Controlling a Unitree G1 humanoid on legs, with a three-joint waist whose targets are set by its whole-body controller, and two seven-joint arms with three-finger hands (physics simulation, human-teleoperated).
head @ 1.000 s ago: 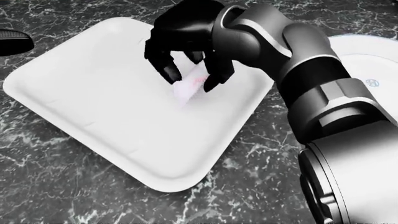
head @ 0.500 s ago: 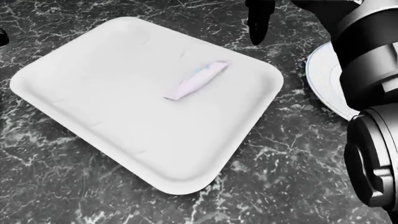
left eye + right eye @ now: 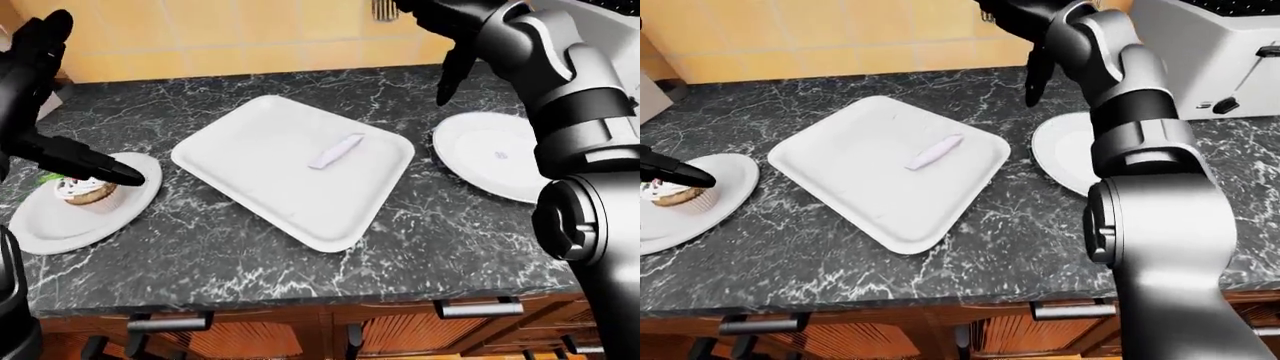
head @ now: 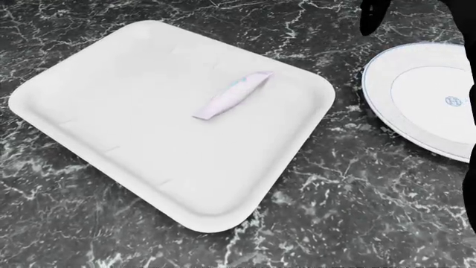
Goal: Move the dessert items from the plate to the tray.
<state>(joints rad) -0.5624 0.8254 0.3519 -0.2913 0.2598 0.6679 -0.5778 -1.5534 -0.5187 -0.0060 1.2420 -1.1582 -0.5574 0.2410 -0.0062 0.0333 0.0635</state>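
The pale dessert piece (image 4: 232, 95) lies on the white tray (image 4: 126, 145), well below the raised right hand (image 3: 452, 45), whose fingers hang spread and empty, probably after a release. The left hand (image 3: 60, 150), fingers wide, hovers just above the cupcake (image 3: 84, 190) on its plate (image 3: 60, 225), likely the next item. An empty plate (image 4: 417, 95) sits on the bench (image 4: 357, 212) beside the tray, and nothing blocks the way.

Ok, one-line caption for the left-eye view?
Pale dessert piece on the tray; cupcake waits under the open left hand.
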